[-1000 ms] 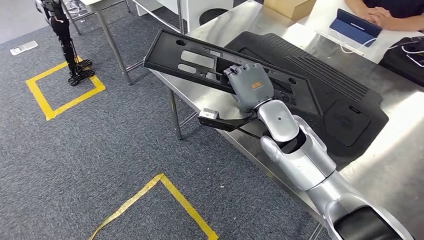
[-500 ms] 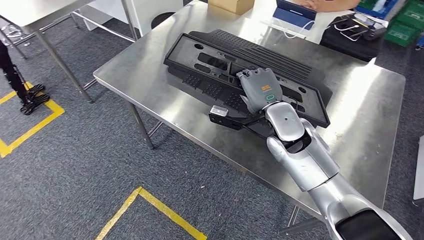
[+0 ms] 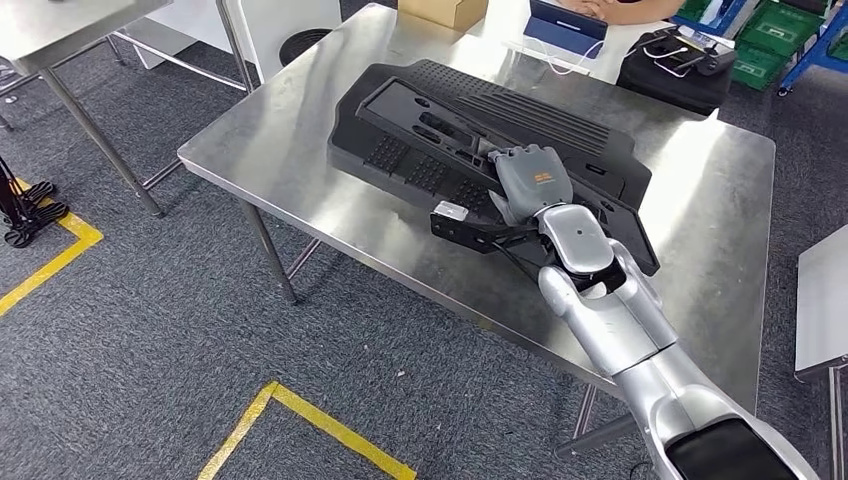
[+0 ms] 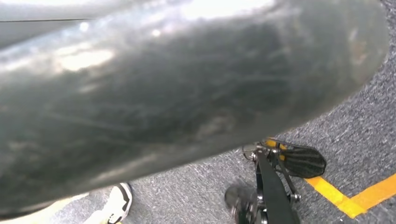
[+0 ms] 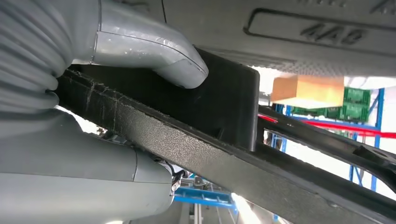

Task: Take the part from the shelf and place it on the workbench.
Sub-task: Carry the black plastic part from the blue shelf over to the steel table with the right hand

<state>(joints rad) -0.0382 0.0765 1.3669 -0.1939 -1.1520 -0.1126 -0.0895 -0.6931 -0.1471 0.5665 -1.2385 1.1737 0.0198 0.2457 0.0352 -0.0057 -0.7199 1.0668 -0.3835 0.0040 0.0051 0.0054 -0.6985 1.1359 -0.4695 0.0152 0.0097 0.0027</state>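
My right hand (image 3: 528, 182) sits just right of centre in the head view, clamped on the near edge of the long black plastic panel (image 3: 455, 135); in the right wrist view the thumb (image 5: 154, 44) presses one face of the panel's rim (image 5: 196, 140) with the rest of the hand wrapped beneath. The panel runs away from the hand toward the upper left of the frame, its long axis diagonal, lying over a larger ribbed black moulding (image 3: 560, 115) on the steel workbench (image 3: 300, 150). I cannot tell whether its far end already rests on the moulding. I judge the coming move is a straight lowering and release along that diagonal. My left hand is out of the head view and I cannot make it out elsewhere, so I cannot tell its state; the right arm alone is placed for this.

Beyond, at the top edge: a cardboard box (image 3: 443, 10) and a tablet (image 3: 566, 20).
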